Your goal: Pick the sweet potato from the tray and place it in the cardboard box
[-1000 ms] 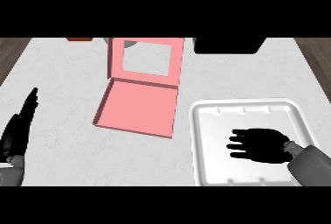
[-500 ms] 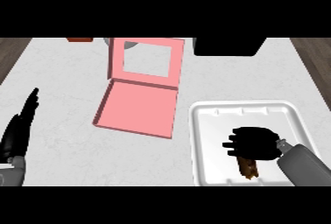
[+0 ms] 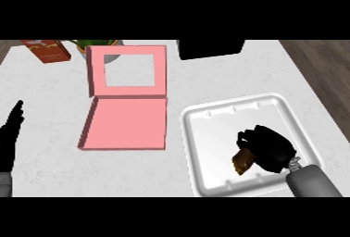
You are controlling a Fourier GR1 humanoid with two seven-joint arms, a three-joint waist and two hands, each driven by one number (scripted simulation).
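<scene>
1. Sweet potato [image 3: 243, 160]: a brown, elongated piece at the lower right of the frame, inside the white tray [image 3: 205, 139]. Note that your right hand [image 3: 271, 147] covers its upper right part; only the lower left end shows, pointing toward the bottom of the frame.
2. Right hand: it enters from the lower right corner on a grey forearm [image 3: 312, 183]. Its black fingers are curled round the sweet potato, over the tray's lower right part. You cannot tell from this view whether the sweet potato rests on the tray floor or is raised off it.
3. Tray: a white, rounded rectangle with a raised rim, filling the lower right quarter of the frame and tilted slightly out of line with the counter's edges.
4. Left hand [image 3: 11, 134]: at the left edge of the frame, lower half, fingers straight and pointing up the frame, holding nothing and well apart from everything else.
5. Cardboard box [image 3: 126, 122]: pink, lying open at the centre left of the frame, just beside the tray's left rim. Its shallow base sits nearer you; its lid [image 3: 128, 71], with a square window cut in it, stands hinged at the far side.
6. Far edge of the white counter [image 3: 54, 111]: a brown carton [image 3: 45, 50] at the upper left, a green plant [image 3: 96, 45] partly behind the lid, and a black block [image 3: 210, 48] at the upper centre right.
</scene>
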